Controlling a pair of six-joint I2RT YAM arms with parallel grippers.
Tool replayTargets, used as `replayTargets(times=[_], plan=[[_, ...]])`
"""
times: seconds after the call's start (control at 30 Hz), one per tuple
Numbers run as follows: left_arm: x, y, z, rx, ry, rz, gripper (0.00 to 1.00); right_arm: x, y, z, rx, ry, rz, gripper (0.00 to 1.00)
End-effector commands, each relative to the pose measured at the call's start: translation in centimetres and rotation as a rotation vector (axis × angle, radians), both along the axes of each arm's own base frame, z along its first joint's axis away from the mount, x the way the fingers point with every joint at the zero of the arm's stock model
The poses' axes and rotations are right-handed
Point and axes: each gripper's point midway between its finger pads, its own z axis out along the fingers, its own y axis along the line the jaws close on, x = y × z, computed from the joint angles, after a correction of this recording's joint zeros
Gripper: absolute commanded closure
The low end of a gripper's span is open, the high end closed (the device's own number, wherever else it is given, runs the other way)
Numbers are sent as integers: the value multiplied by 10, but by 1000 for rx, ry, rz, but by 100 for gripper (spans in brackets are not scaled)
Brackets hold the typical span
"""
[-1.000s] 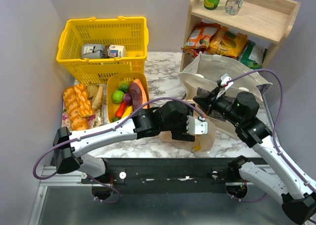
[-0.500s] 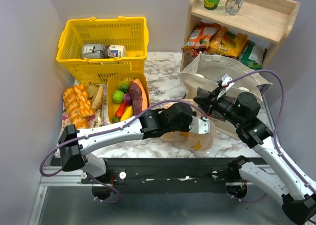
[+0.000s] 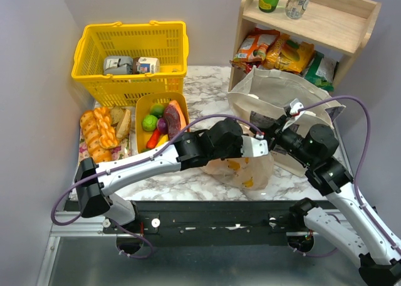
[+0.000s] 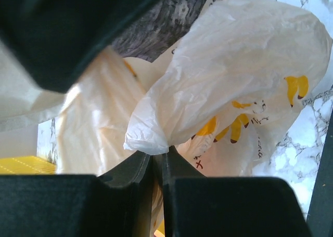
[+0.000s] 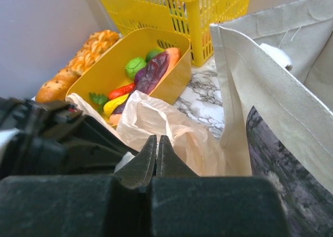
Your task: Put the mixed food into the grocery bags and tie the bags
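The peach plastic bag (image 3: 241, 167) with yellow fruit prints lies at the table's front, beside the beige canvas tote (image 3: 276, 95). My left gripper (image 3: 263, 145) is at the bag's top. In the left wrist view its jaws (image 4: 158, 153) are shut on a bunched fold of the bag (image 4: 234, 65). My right gripper (image 3: 274, 138) sits just to the right, jaws shut (image 5: 156, 139). The film (image 5: 151, 117) stands right at its tips; a pinch cannot be made out. Mixed food, a lime (image 3: 149, 122) and a red-brown slice (image 3: 175, 118) among it, lies in a yellow tub (image 3: 145, 104).
A yellow shopping basket (image 3: 131, 54) with packets stands at the back left. Braided bread (image 3: 97, 132) lies left of the tub. A wooden shelf (image 3: 313, 19) at the back right holds snack packets (image 3: 282, 51) and bottles. The tote's wall (image 5: 270, 91) rises close to my right gripper.
My left gripper has shifted slightly toward the back over the peach bag and closed from wide open onto its fold. The right arm has drawn slightly right.
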Motion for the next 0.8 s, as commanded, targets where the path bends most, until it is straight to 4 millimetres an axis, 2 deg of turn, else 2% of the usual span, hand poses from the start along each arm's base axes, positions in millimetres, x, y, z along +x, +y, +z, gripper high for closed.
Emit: replayTargets(times=[0.0, 0.2, 0.37, 0.43, 0.57, 0.77], plan=[[-9, -1, 34, -124, 20, -51, 82, 4, -5, -25, -25, 80, -46, 99], [-14, 1, 44, -133, 11, -88, 79, 9, -1, -38, -46, 117, -37, 99], [-11, 1, 31, -85, 21, -80, 79, 3, 1, -25, -20, 89, -14, 99], [-4, 2, 31, -80, 17, -64, 77, -3, 2, -16, -5, 68, 9, 99], [8, 2, 38, -104, 27, -47, 71, -12, 6, -12, 8, 62, 56, 99], [13, -4, 49, -155, 63, -79, 43, -17, 11, -18, 15, 78, 92, 99]])
